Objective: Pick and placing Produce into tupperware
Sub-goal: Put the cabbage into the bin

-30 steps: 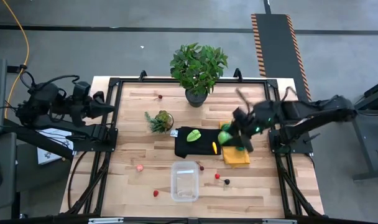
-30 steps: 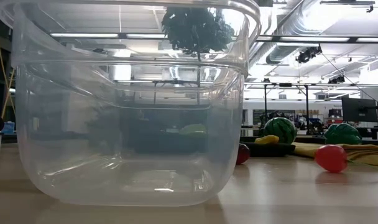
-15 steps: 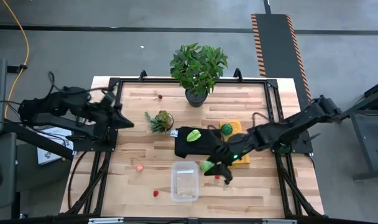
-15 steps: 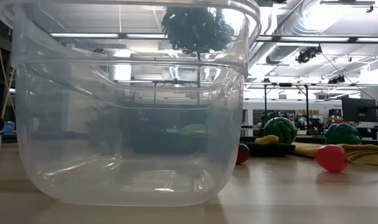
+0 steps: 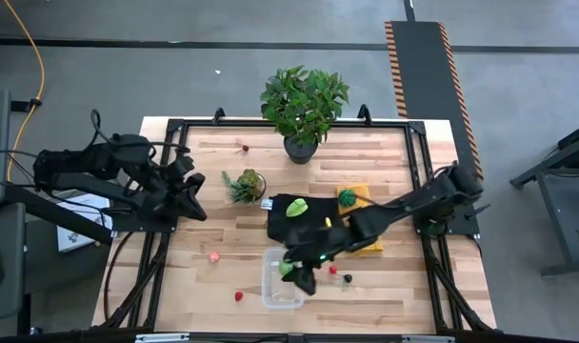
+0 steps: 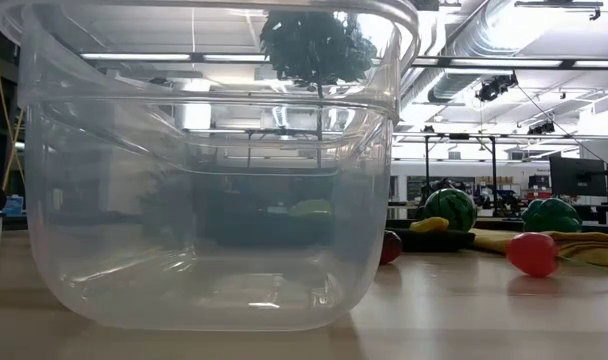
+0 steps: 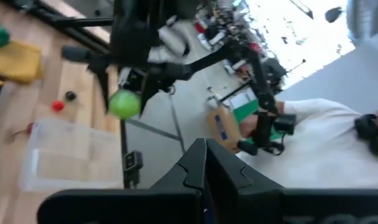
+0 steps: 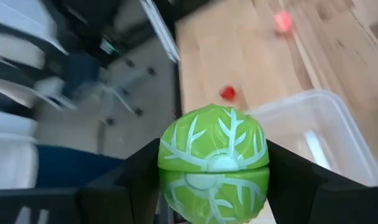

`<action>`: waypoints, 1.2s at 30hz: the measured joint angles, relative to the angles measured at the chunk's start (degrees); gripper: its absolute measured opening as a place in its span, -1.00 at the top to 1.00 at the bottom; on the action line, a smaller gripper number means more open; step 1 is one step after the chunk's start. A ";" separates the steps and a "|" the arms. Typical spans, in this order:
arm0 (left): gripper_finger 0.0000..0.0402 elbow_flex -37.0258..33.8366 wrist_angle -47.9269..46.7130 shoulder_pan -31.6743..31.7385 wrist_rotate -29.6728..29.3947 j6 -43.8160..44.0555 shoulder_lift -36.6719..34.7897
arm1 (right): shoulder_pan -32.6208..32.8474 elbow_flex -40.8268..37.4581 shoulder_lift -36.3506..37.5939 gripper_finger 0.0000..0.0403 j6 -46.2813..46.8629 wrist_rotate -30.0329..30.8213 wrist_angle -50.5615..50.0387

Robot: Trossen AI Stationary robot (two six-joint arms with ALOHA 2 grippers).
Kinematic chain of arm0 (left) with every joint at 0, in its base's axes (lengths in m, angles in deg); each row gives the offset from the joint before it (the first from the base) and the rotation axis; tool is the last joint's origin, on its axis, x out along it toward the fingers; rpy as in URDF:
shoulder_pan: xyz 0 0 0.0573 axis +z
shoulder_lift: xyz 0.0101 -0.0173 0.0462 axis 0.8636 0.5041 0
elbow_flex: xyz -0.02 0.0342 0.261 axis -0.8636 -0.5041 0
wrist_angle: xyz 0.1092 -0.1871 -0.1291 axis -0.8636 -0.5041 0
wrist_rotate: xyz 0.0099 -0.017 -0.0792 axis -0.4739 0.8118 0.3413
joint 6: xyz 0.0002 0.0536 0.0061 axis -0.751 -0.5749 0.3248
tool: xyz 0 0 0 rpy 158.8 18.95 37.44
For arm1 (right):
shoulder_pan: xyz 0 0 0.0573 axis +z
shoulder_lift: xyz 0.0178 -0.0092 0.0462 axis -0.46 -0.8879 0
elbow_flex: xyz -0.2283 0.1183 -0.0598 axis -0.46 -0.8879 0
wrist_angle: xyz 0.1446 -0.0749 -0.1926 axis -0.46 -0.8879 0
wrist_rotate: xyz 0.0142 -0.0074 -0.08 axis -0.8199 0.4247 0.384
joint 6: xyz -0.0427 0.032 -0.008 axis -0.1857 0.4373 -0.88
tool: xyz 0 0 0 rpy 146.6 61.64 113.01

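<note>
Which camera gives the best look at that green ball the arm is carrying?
The right wrist view: the lime-green cabbage fills it, clamped in the right gripper. The high view shows a small green blob over the tupperware; the left wrist view shows it distant; the low view misses it.

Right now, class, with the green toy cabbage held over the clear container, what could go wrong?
1. The right tool holds the round cabbage by its sides; it could slip out early.
2. It hangs over the tupperware near the rim, so a drop might bounce out.
3. The light container could be nudged.
</note>
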 joint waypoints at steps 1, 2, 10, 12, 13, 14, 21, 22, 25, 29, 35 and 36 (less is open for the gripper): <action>1.00 0.00 0.54 0.00 0.29 -0.01 -0.31 | 0.00 2.93 -1.93 -0.07 -0.39 0.01 -2.82; 1.00 0.02 1.09 0.00 0.43 -0.01 -0.67 | 0.00 5.91 -3.94 -0.07 -0.74 0.02 -5.55; 1.00 0.02 0.60 0.00 0.44 -0.01 -4.43 | 0.02 27.96 -18.53 -0.07 -0.75 1.93 -25.37; 1.00 0.02 0.61 0.00 0.44 -0.01 -5.71 | 0.02 32.85 -21.67 -0.07 -0.72 2.88 -29.69; 1.00 0.02 0.61 0.00 0.44 -0.01 -6.31 | 0.02 35.08 -23.21 -0.07 -0.62 3.41 -32.41; 1.00 0.02 0.61 0.00 0.44 -0.01 -6.92 | 0.02 37.25 -24.73 -0.07 -0.52 3.91 -34.85; 1.00 0.02 0.54 0.00 0.41 0.01 -9.79 | 0.02 44.77 -31.57 -0.07 0.83 6.20 -44.08; 1.00 0.02 0.55 0.00 0.41 0.00 -10.01 | 0.02 43.83 -31.73 -0.07 1.35 6.18 -44.08; 1.00 0.02 0.50 0.04 0.55 -0.03 -10.05 | 0.04 41.25 -31.71 -0.07 2.56 6.15 -43.67; 1.00 0.02 0.16 0.04 1.06 -1.07 -9.99 | 0.04 39.44 -31.67 -0.07 3.07 6.19 -42.45; 1.00 0.02 -2.83 0.04 1.10 -3.07 -9.93 | 0.04 38.61 -32.13 -0.07 3.03 6.15 -41.61; 1.00 0.02 -3.51 0.04 1.11 -3.24 -9.93 | 0.04 38.61 -32.41 -0.07 2.90 6.11 -41.61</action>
